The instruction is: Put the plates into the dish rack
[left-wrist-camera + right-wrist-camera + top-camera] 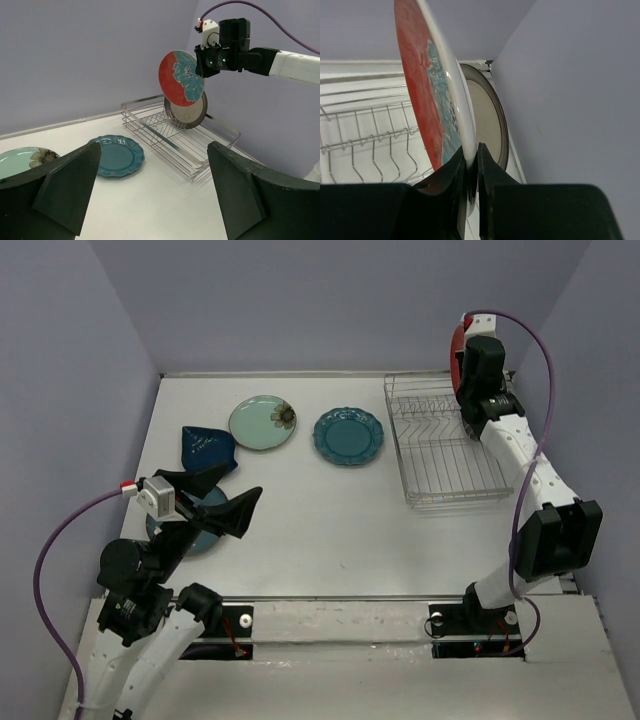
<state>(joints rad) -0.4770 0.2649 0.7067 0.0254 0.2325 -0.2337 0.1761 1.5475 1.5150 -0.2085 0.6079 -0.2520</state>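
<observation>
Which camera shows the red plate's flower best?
Left wrist view: the red plate faces it, flower whole. Right wrist view sees it edge-on in the right gripper; top view shows only a red sliver.

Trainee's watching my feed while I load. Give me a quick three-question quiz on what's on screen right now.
1. True or false: the right gripper is shut on the red flower plate, holding it on edge above the dish rack.
2. Which plate already stands in the dish rack? A: scalloped teal plate. B: cream plate with dark rim. C: navy plate.
3. Fill in: the left gripper is ___ and holds nothing.
Key: 1 true; 2 B; 3 open.
</observation>
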